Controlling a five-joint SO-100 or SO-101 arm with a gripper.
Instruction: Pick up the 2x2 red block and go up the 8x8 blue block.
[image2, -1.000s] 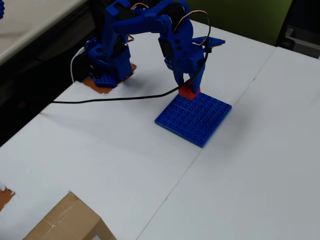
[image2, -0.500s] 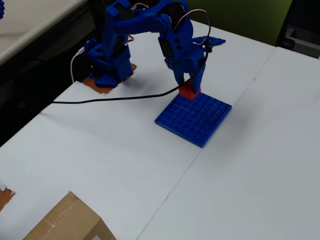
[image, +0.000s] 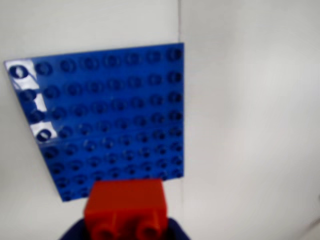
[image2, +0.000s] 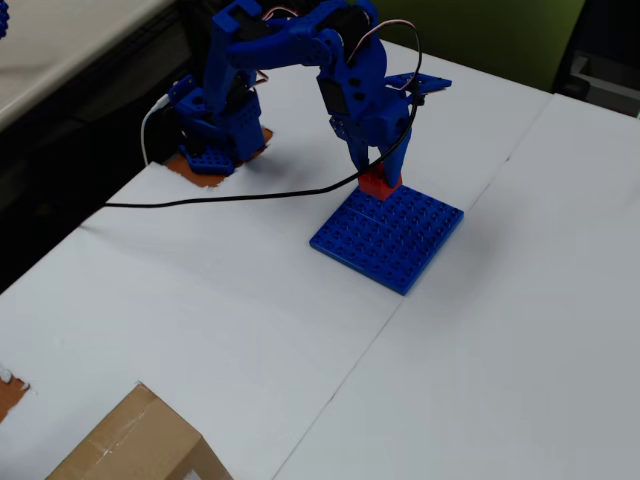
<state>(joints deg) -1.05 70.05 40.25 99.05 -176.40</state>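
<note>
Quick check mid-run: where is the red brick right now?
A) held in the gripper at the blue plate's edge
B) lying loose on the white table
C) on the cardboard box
A: the gripper is shut on the red brick at the blue plate edge.

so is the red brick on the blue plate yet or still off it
Cannot tell for sure. The claw holds the red brick at the blue baseplate edge; the wrist view shows it by that edge, contact unclear.
</note>
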